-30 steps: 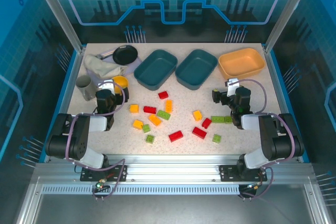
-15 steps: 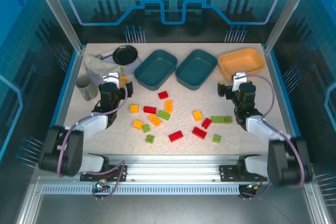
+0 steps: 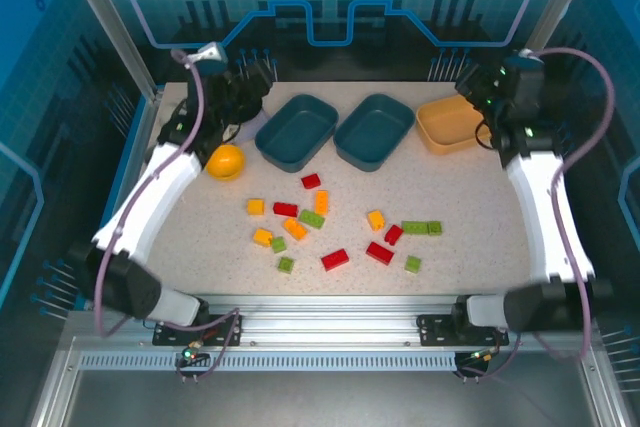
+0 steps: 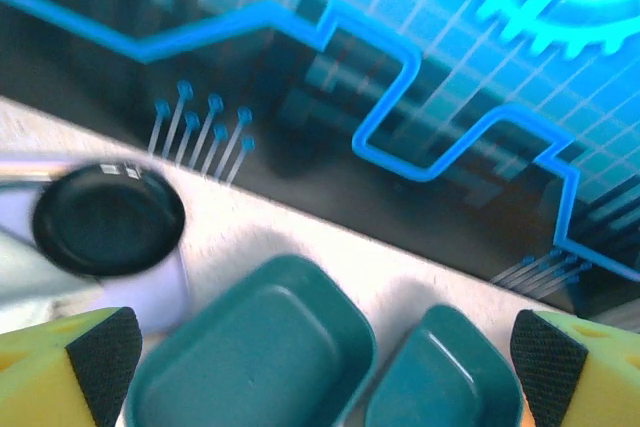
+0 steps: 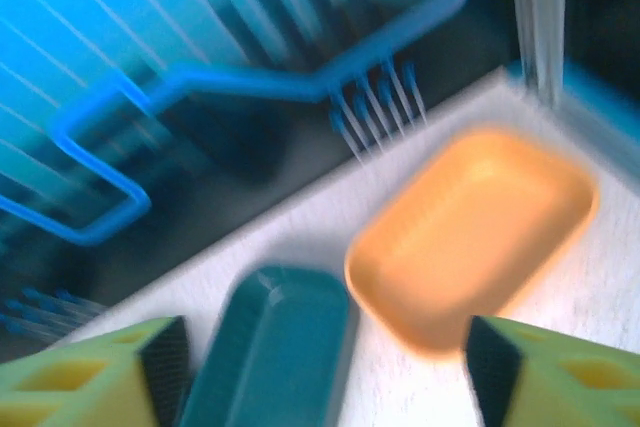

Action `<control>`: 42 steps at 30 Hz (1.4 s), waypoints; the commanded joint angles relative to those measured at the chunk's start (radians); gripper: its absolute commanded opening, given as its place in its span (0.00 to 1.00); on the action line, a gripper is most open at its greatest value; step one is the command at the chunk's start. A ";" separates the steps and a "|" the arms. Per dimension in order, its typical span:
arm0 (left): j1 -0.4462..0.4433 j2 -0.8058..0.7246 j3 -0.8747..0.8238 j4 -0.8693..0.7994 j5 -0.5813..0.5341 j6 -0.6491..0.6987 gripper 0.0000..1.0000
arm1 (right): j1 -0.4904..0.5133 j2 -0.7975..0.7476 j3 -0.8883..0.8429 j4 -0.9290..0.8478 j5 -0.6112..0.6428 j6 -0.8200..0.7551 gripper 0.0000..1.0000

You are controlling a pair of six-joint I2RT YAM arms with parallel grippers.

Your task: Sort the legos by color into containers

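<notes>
The legos lie scattered mid-table: red ones [image 3: 335,259], orange-yellow ones [image 3: 256,207] and light green ones [image 3: 421,228]. Along the back stand the containers: two dark teal trays [image 3: 296,132] [image 3: 373,130] and a pale orange tray [image 3: 447,124], all empty. My left gripper [image 3: 248,84] hangs high over the back left, open, with nothing between its fingers; below it lie the teal trays [image 4: 250,357] [image 4: 440,377]. High at the back right, my right gripper [image 3: 478,90] is open and empty above the orange tray [image 5: 470,237] and a teal tray [image 5: 270,347].
A small yellow bowl [image 3: 226,160] sits left of the teal trays. A black round lid-like thing [image 4: 108,219] lies at the back left corner. The blue back wall [image 3: 330,7] and metal frame posts [image 3: 115,22] close in the table.
Both arms have risen from low over the table and stretched toward the back, over the trays. The legos have not moved.
</notes>
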 commanded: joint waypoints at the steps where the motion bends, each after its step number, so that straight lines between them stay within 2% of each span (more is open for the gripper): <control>1: 0.000 0.162 0.092 -0.382 0.213 -0.102 0.98 | -0.018 0.188 0.116 -0.281 -0.130 0.086 0.65; 3: 0.001 0.197 0.104 -0.370 0.260 -0.104 0.96 | -0.024 0.282 0.192 -0.308 -0.130 0.082 0.62; 12: 0.001 0.351 0.174 -0.333 0.417 -0.093 0.75 | -0.067 0.647 0.451 -0.306 -0.205 0.141 0.58; 21: 0.002 0.454 0.240 -0.328 0.451 -0.072 0.70 | -0.068 0.955 0.782 -0.331 -0.244 0.204 0.64; 26: 0.003 0.491 0.268 -0.333 0.450 -0.067 0.68 | -0.068 1.122 0.997 -0.355 -0.261 0.208 0.64; 30: 0.004 0.516 0.279 -0.330 0.450 -0.064 0.68 | -0.071 1.207 1.081 -0.354 -0.272 0.230 0.61; 37: 0.004 0.566 0.323 -0.347 0.446 -0.055 0.67 | -0.074 1.245 1.081 -0.342 -0.272 0.255 0.48; 42: 0.012 0.600 0.363 -0.370 0.439 -0.048 0.66 | -0.068 1.212 1.051 -0.407 -0.245 0.210 0.29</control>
